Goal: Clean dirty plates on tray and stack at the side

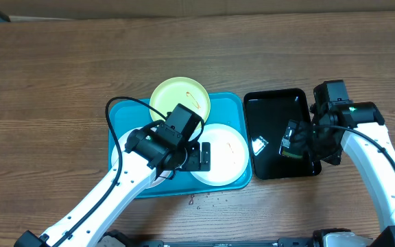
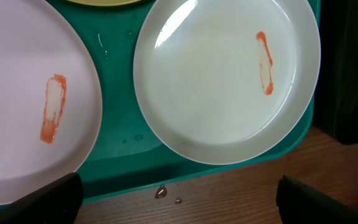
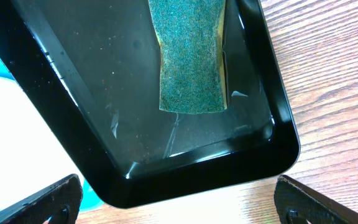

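The turquoise tray holds three plates. A pale yellow-green plate lies at the back. At the front right is a white plate with an orange smear. Another white plate, also smeared, lies at the left and is mostly under my left arm in the overhead view. My left gripper hovers open above the tray between the two white plates, its fingertips holding nothing. My right gripper hangs open and empty over the black tray.
A green scouring sponge lies in shallow water inside the black tray, which stands right of the turquoise tray. Small dark drops dot the wooden table in front of the turquoise tray.
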Controlling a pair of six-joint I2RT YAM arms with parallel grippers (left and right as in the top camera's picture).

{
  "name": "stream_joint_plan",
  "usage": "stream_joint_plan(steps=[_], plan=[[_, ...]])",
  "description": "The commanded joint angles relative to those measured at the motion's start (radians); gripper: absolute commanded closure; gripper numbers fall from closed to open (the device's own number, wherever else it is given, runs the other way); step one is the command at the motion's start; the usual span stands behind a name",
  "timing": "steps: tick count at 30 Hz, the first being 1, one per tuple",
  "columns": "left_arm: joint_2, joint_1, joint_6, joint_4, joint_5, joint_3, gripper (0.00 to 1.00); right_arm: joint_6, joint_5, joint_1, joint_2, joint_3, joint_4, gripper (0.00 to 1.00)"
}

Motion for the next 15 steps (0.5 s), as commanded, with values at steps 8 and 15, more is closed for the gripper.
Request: stream_joint_plan(steps=[8,15], plan=[[-0.004,0.000,-0.010,0.033,-0.008,0.000,0.00,0.008,0.010,0.003,-0.013,-0.002,0.005,0.00],[-0.004,0.002,-0.010,0.040,-0.009,0.000,0.00,0.008,0.010,0.003,-0.013,-0.002,0.005,0.00]])
